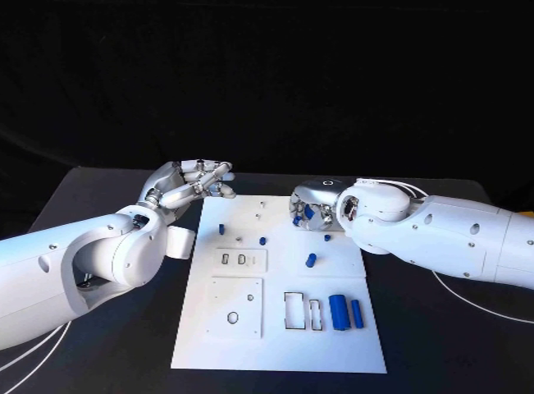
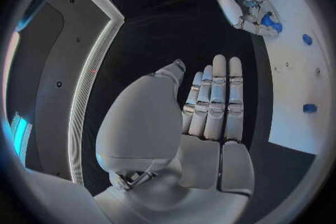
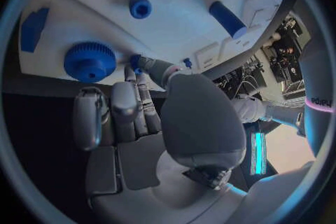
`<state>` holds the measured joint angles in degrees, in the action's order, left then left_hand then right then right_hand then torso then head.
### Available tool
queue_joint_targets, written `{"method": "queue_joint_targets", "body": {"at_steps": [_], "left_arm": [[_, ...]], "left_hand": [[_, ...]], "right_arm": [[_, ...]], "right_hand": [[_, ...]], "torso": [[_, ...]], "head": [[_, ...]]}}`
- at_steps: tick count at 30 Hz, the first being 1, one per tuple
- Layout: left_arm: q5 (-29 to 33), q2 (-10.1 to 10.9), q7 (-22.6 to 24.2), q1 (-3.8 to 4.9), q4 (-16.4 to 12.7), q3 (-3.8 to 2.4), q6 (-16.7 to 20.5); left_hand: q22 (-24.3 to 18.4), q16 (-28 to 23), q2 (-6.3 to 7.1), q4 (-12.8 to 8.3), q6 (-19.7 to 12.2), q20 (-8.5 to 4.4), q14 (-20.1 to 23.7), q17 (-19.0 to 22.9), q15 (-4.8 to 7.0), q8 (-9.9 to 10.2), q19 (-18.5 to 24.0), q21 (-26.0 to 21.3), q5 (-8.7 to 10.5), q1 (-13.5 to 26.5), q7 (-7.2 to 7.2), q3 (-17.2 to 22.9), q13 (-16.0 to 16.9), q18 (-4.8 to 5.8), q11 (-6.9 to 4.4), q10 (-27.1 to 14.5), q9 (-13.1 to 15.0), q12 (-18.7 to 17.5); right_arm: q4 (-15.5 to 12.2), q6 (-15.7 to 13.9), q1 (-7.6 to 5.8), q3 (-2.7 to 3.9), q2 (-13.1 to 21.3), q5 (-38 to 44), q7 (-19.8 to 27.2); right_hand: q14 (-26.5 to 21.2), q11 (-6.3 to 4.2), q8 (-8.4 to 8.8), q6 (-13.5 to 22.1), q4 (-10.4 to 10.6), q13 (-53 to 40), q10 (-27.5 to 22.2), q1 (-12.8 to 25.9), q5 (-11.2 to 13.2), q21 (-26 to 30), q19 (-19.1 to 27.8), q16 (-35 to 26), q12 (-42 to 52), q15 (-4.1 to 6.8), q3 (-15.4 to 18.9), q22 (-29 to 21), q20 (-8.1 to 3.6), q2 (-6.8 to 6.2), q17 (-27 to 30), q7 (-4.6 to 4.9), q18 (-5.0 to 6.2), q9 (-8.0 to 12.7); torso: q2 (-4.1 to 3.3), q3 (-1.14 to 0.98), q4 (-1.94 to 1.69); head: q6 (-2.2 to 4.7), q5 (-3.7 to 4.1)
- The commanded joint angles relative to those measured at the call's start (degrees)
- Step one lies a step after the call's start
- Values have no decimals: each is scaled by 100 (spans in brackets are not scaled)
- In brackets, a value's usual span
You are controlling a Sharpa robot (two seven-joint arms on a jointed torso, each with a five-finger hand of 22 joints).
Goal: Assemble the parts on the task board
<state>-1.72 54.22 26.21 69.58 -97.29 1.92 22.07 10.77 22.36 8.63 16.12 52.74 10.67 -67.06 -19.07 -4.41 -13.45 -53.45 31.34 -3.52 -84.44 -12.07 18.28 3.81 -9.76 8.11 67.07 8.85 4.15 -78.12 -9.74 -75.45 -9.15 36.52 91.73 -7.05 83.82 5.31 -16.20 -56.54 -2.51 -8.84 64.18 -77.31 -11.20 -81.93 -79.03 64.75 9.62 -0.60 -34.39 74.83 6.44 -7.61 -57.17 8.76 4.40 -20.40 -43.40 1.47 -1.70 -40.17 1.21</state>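
Board (image 1: 279,328) lying mid-table, carrying blue parts: two cylinders (image 1: 344,313) lying near right edge, pegs (image 1: 311,260) standing mid-board. Right hand (image 1: 311,205) hovering over far right corner, pinching small blue part (image 3: 135,60) beside gear (image 3: 89,61). Left hand (image 1: 193,185) hanging off far left corner, fingers extended, holding nothing.

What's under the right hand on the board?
The right hand hovers over the task board's far right part. The right wrist view shows a blue gear and a small blue piece at its fingertips. Whether it grips that piece is unclear.
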Motion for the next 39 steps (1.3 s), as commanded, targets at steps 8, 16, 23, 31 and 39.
{"method": "queue_joint_targets", "body": {"at_steps": [8,16,23,31,39], "left_arm": [[33,-12,18,7,2,-5,-131],[52,-57,21,7,48,-5,-134],[56,-98,29,7,72,-6,-138],[57,-111,29,7,83,-6,-136],[57,-107,29,11,70,-7,-137]], "left_hand": [[6,32,-1,1,9,0,16,-17,-6,38,1,33,23,29,-18,34,8,-63,5,-16,1,-30],[11,41,-9,-15,7,-1,26,-37,-4,42,4,43,22,10,-18,60,9,-64,4,-19,1,-30],[11,41,-9,-15,7,-1,26,-37,-4,42,4,43,22,10,-18,60,9,-64,4,-19,1,-30],[11,41,-9,-15,7,-1,26,-37,-4,42,4,43,22,10,-18,60,9,-64,4,-19,1,-30],[11,41,-9,-15,7,-1,26,-37,-4,42,4,43,22,10,-18,60,9,-64,4,-19,1,-30]], "right_arm": [[-226,-878,29,-7,86,134,-123],[-144,-1351,-60,8,-57,201,-222],[128,-1584,-100,16,-351,228,-330],[534,-1593,-101,15,-730,184,-339],[677,-1516,-78,14,-898,119,-284]], "right_hand": [[10,-40,-58,-40,-18,-32,121,-11,-50,-75,-94,37,51,40,-58,91,-2,12,10,4,-109,-58],[15,-37,-64,-44,-17,-32,121,14,-68,-86,-107,58,50,40,-60,111,-3,-4,-6,8,-113,-72],[17,-33,-63,-37,-8,-30,115,49,-85,-97,-120,66,46,37,-62,132,-3,-19,-1,13,-117,-85],[22,-30,-67,-37,12,-26,108,97,-88,-107,-132,81,40,34,-60,151,0,-35,-2,12,-121,-101],[22,-28,-59,-18,18,-22,98,127,-78,-111,-136,88,32,32,-58,159,2,-56,3,13,-122,-110]], "torso": [[13,5,9],[5,3,-19],[-3,6,-11],[-21,4,-34],[-46,20,-45]], "head": [[32,-31],[90,-79],[99,-108],[95,-98],[93,-103]]}}
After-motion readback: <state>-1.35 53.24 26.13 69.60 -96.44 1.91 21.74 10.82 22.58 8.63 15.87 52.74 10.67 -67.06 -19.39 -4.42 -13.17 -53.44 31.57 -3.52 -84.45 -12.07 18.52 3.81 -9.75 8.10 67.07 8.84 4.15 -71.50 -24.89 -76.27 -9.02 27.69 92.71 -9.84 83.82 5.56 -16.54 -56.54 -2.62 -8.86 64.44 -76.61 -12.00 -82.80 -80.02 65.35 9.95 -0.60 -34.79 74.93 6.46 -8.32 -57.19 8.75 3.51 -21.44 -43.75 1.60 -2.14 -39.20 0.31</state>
